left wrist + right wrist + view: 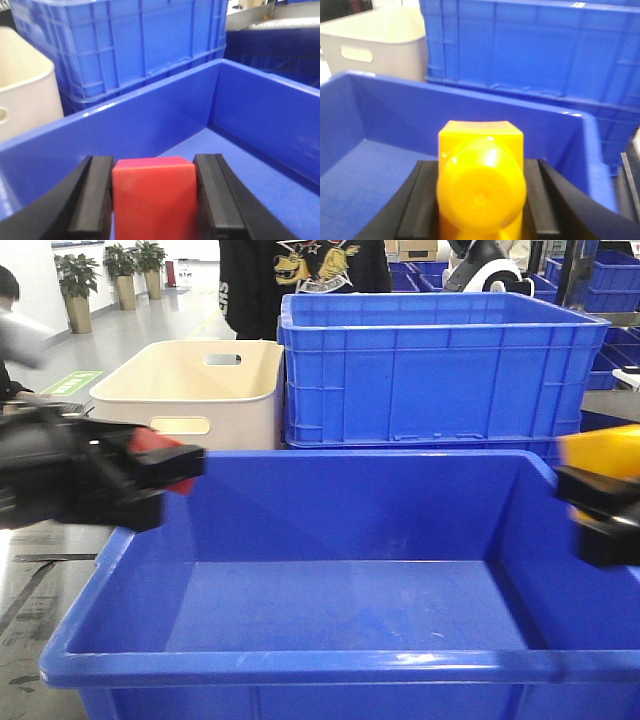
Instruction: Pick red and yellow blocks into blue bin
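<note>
Left wrist view shows you the red block (153, 192) clamped in the left pincer (153, 200) above the blue bin (260, 115); your right pincer (481, 200) grips the yellow block (481, 175) over the bin's right side.

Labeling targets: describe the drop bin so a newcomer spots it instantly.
Three tubs sit in front of the robot; the blue bin is the nearest, below both grippers. Unlike the ribbed blue crate and cream tub behind it, it has smooth sloping walls and a thick rolled rim.
</note>
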